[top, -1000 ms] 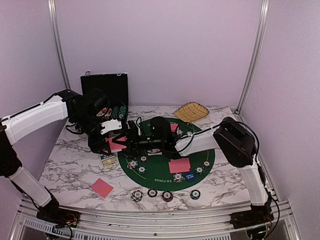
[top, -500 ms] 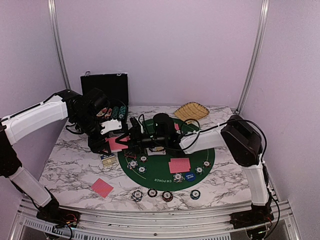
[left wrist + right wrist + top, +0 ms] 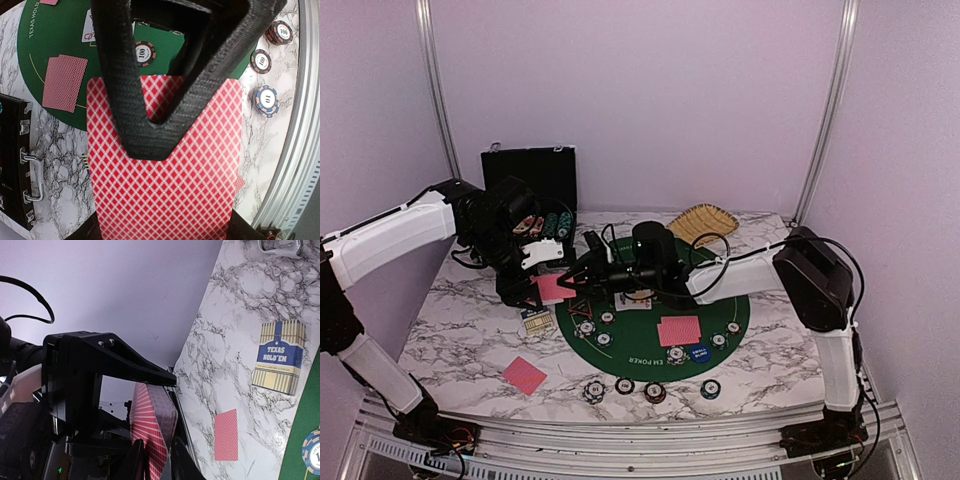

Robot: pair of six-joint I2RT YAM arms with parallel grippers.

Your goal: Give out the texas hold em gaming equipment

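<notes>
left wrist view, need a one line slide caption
Left gripper clamps red-backed cards above the green poker mat, striped chips lying beside it on the marble table.

Playing cards (image 3: 165,190): smooth coated paper, red lattice print, slight sheen. Left gripper fingers (image 3: 120,100): black plastic, matt, finely ribbed. Round mat (image 3: 640,345): green cloth, matt. Table top (image 3: 470,320): marble-patterned, smooth. Basket (image 3: 703,222), upper right of centre: tan woven fibre, rough. Rails (image 3: 620,432), bottom edge: brushed metal.
</notes>
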